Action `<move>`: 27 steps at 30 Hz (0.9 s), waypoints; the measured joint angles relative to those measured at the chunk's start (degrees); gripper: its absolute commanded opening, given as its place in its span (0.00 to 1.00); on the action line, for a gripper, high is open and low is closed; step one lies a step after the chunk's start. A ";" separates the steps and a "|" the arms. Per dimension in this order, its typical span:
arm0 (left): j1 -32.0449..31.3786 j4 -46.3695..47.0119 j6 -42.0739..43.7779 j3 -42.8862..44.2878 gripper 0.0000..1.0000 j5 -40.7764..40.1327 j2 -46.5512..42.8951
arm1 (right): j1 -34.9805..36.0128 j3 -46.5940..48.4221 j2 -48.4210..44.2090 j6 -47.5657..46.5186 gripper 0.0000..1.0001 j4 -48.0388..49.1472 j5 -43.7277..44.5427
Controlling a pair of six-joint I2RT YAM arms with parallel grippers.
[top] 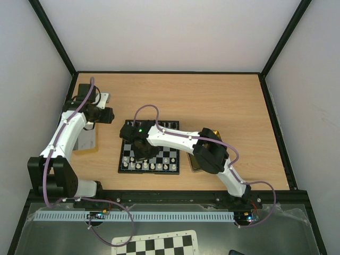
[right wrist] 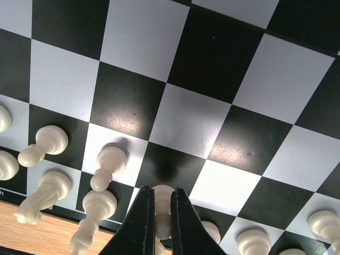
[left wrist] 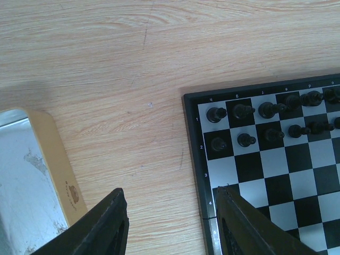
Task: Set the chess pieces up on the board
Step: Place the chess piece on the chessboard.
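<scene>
The board lies mid-table, with cream-white chess pieces along its near rows and black chess pieces on its far rows. My right gripper hangs low over the near side of the board, shut on a white pawn that is held above a black square. Other white pieces stand beside it. My left gripper is open and holds nothing. It hovers over bare wood just off the board's left edge, with one finger over the frame.
A gold tin lies left of the board under the left arm. Part of a second gold tin shows under the right arm at the board's right edge. A printed checkered sheet lies below the table's near edge.
</scene>
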 measured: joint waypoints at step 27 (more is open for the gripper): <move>0.00 -0.83 0.00 0.00 0.47 0.66 0.00 | -0.09 0.00 0.04 -0.09 0.02 0.00 -0.15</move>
